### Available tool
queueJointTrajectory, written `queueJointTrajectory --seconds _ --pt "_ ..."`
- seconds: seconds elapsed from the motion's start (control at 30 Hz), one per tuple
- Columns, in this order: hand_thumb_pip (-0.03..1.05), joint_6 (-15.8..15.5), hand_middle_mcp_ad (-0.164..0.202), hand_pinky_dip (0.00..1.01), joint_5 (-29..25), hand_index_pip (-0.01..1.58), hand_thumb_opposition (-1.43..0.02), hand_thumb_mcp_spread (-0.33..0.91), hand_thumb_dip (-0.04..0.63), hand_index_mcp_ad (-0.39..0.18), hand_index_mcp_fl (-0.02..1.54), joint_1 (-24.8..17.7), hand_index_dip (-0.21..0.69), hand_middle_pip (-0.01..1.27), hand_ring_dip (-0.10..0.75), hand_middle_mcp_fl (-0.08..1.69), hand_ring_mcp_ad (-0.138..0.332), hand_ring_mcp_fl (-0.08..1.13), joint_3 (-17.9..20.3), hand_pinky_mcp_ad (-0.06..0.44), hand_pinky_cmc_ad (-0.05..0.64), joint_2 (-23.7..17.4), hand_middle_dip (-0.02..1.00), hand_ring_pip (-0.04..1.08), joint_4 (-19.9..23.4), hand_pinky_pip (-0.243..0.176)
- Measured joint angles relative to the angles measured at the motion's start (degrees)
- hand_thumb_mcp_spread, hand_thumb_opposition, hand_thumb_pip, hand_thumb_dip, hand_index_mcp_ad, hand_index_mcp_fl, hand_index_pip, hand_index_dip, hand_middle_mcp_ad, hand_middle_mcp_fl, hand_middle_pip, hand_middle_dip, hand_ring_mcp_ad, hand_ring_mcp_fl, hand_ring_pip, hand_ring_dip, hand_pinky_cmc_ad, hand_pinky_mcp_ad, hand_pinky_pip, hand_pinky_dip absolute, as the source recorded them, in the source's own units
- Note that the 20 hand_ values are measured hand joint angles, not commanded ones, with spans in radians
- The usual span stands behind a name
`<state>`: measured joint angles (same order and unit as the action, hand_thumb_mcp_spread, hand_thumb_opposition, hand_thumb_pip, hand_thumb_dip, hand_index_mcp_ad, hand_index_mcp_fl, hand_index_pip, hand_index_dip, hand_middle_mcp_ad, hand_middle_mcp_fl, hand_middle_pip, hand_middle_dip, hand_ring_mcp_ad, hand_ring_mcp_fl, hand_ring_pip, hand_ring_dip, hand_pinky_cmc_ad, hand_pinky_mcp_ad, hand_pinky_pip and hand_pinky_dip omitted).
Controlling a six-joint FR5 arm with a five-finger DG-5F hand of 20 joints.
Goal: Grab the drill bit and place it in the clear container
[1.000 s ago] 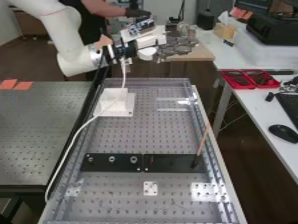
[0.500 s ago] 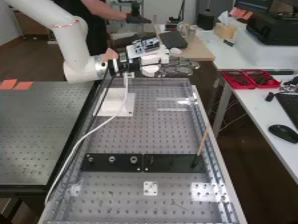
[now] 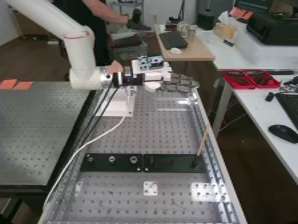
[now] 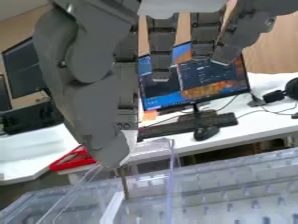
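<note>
Near the far end of the bench [image 3: 120, 192], hand [image 3: 178, 84] pinches drill bit [image 4: 124, 183], free end down, by clear container [image 4: 171, 175]. Likely light, stiff, slick; best held high up.

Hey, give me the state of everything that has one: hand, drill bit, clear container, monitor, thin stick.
Hand, closed in a pinch
Drill bit, pinched, pointing down
Clear container, upright, below the hand
Monitor, switched on
Thin stick, tilted
</note>
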<state>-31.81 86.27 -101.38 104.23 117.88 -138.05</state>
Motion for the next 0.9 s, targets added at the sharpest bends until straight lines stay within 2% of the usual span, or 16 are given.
queueJointTrajectory --seconds 0.17,0.33,0.43,0.8,0.83,0.87,0.9 --pt "0.52 0.2 0.068 0.19 0.8 1.19 -0.98 0.57 0.284 -0.086 0.77 -0.2 0.049 0.13 -0.040 0.18 0.208 0.04 -0.7 0.141 0.290 1.7 0.15 0.07 -0.7 -0.091" --pt "0.52 0.4 0.068 0.19 -1.9 1.19 -0.98 0.57 0.284 -0.086 0.77 -0.7 0.049 0.13 -0.040 0.18 0.211 0.04 -1.4 0.141 0.290 3.0 0.15 0.07 -1.7 -0.091" --pt "0.52 0.4 0.068 0.19 -0.6 1.19 -0.98 0.57 0.284 -0.087 0.77 -0.8 0.045 0.13 -0.040 0.18 0.211 0.04 -1.6 0.141 0.290 3.5 0.15 0.07 -2.0 -0.091" --pt "0.52 0.8 0.065 0.19 -1.3 1.18 -0.98 0.58 0.284 -0.087 0.77 -1.1 0.049 0.13 -0.040 0.18 0.211 0.04 -1.8 0.141 0.290 3.8 0.15 0.07 -2.3 -0.091" --pt "0.52 0.8 0.065 0.19 -1.6 1.16 -0.98 0.58 0.284 -0.099 0.73 -1.1 0.049 0.13 -0.040 0.18 0.211 0.04 -1.9 0.141 0.290 3.8 0.15 0.07 -2.5 -0.091" --pt "0.53 0.8 0.068 0.19 -1.8 1.11 -0.98 0.58 0.284 -0.105 0.78 -1.1 0.051 0.13 -0.040 0.18 0.213 0.04 -2.0 0.141 0.290 3.8 0.15 0.07 -2.7 -0.094" --pt "0.53 0.8 0.065 0.19 -2.1 1.01 -0.98 0.57 0.284 -0.110 0.70 -1.1 0.059 0.13 -0.040 0.15 0.209 0.04 -2.1 0.143 0.290 3.8 0.15 0.07 -3.0 -0.091"
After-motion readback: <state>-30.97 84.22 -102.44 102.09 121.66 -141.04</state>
